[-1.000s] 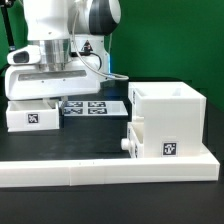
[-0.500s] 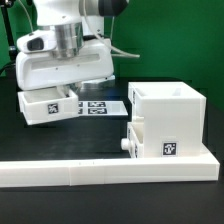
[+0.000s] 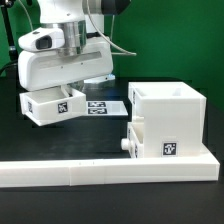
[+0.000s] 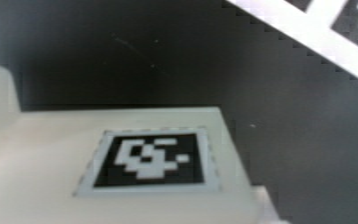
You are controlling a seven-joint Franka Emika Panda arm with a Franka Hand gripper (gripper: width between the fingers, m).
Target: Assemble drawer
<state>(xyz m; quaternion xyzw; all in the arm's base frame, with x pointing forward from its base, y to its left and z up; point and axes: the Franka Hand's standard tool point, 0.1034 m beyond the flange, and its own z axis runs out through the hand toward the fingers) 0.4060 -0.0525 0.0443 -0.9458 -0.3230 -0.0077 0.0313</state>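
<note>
The tall square drawer shell (image 3: 168,112) stands at the exterior view's right. One shallow tray sits in its lower slot, with a round knob (image 3: 127,146) sticking out. My gripper (image 3: 63,92) is shut on the second tray (image 3: 45,107) and holds it about level, turned sideways, off the black table, to the left of the shell. The fingertips are hidden behind the hand and the tray. In the wrist view the tray's white face and its square tag (image 4: 149,158) fill the near part.
The long low white L-shaped wall (image 3: 100,172) runs along the front and touches the shell's base. The marker board (image 3: 102,105) lies on the table behind the held tray, and it also shows in the wrist view (image 4: 327,20).
The tray was on the table under my gripper. It has since been lifted, turned sideways and carried a little to the exterior view's right, toward the shell.
</note>
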